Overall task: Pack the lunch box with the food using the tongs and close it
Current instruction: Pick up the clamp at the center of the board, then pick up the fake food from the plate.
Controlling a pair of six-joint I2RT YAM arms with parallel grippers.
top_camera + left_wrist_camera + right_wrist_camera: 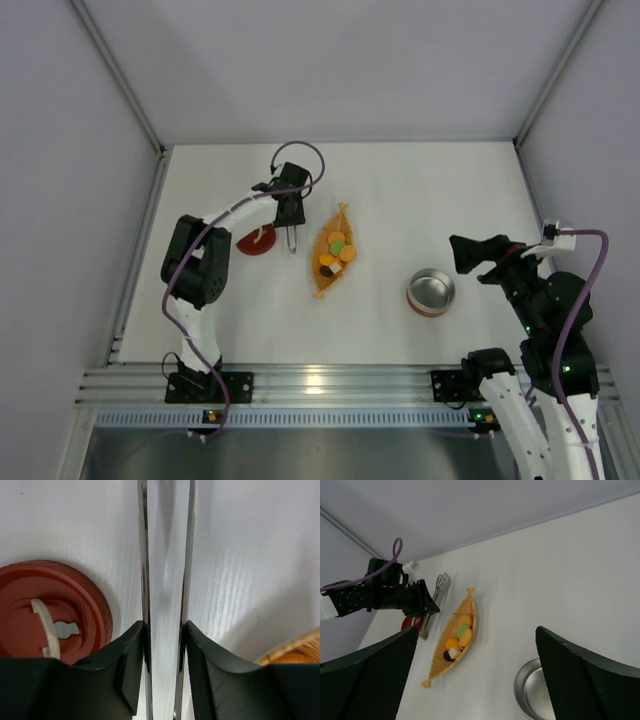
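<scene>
Picking up the tongs (144, 570)
The left gripper (164, 627) is clamping them; the right gripper (477, 672) is hanging open. The food (336, 252) is lying unpacked, the lunch box (431, 291) empty, lid (257, 241) off.

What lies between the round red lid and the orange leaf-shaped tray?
The long silver metal tongs, held in the left gripper; the top external view shows it.
</scene>
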